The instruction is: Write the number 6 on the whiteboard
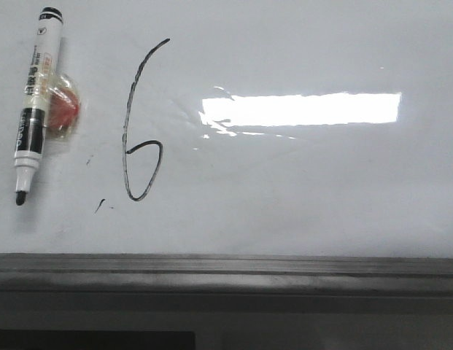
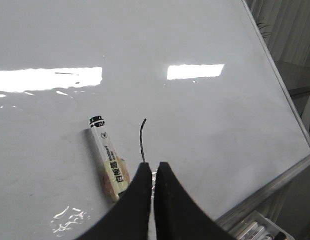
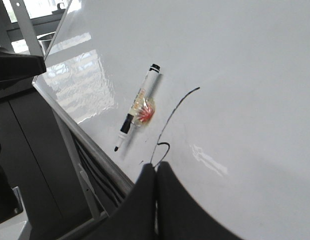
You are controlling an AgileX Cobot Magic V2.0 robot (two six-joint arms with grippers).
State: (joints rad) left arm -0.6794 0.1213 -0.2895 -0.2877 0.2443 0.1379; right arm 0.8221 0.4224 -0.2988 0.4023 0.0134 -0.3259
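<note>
Already, the writing appears finished, judged from how things lie. Nearest in the front view, a dark grey ledge [image 1: 226,273] is seen running along the near edge of the whiteboard [image 1: 321,197]. Just beyond that edge, on the left half of the board, the number 6 [image 1: 138,138] is drawn as a thin black line, with a tall slanted stem and a narrow loop closed at its foot. To the left of it and apart from it, the marker [image 1: 35,102] is left lying on the board, uncapped, tip toward the ledge, with a reddish patch under clear tape on its barrel. Two small stray ticks [image 1: 99,205] are noted between marker tip and digit. Farther back, a bright rectangular glare [image 1: 303,109] is reflected right of the digit. The left tool [image 2: 154,170] is seen with its fingers slightly apart and nothing between them, held above the board near the marker's barrel; the right tool [image 3: 155,172] is pressed together and likewise empty, above the foot of the digit. The step in hand is taken to be the release and pull-back, so the next move would call only for both arms to be lifted clear without the ink being smeared. Open room is offered across the whole right side of the board; the framed edges and the marker are to be avoided.
</note>
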